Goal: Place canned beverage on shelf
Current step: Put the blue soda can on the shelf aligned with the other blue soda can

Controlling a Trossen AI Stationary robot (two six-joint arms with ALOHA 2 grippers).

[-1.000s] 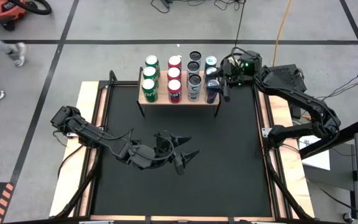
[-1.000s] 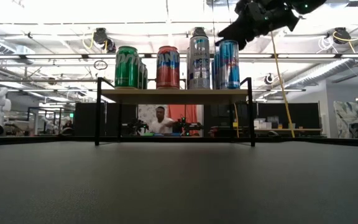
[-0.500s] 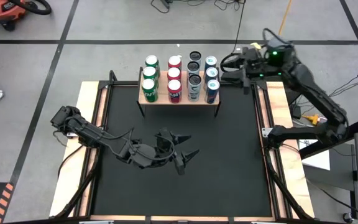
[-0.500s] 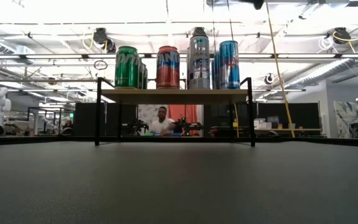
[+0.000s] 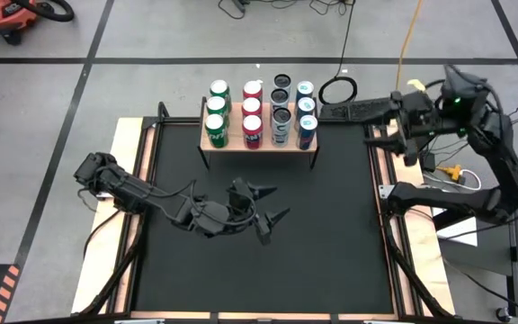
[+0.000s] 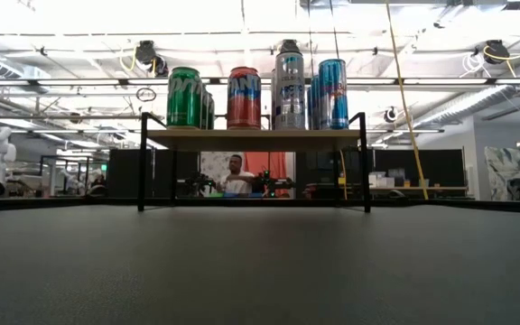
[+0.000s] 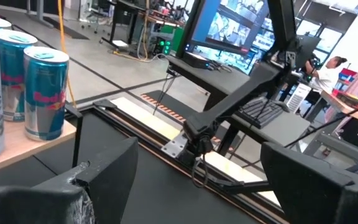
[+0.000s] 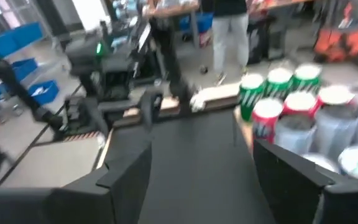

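Note:
The shelf (image 5: 261, 149) is a light-wood board on black legs at the table's far middle; the low view shows it too (image 6: 255, 138). Several cans stand upright on it in four rows: green (image 5: 216, 129), red (image 5: 253, 130), silver (image 5: 281, 126) and blue (image 5: 307, 130). My right gripper (image 5: 394, 124) hangs open and empty beyond the table's far right corner, pointing toward the shelf; its wrist view shows the gap (image 8: 197, 180). My left gripper (image 5: 271, 205) is open and empty over the table's middle (image 7: 197, 180).
The black table (image 5: 313, 243) spreads in front of the shelf. A cable coil (image 5: 338, 90) and a yellow cord (image 5: 407, 45) lie on the floor behind it. A person (image 6: 235, 176) shows far off under the shelf in the low view.
My right gripper has drawn back from the blue cans at the shelf's right end, going up and toward the table's right edge, out of the low view; its gap stays the same. The cans stand as before. My left gripper has rolled a little.

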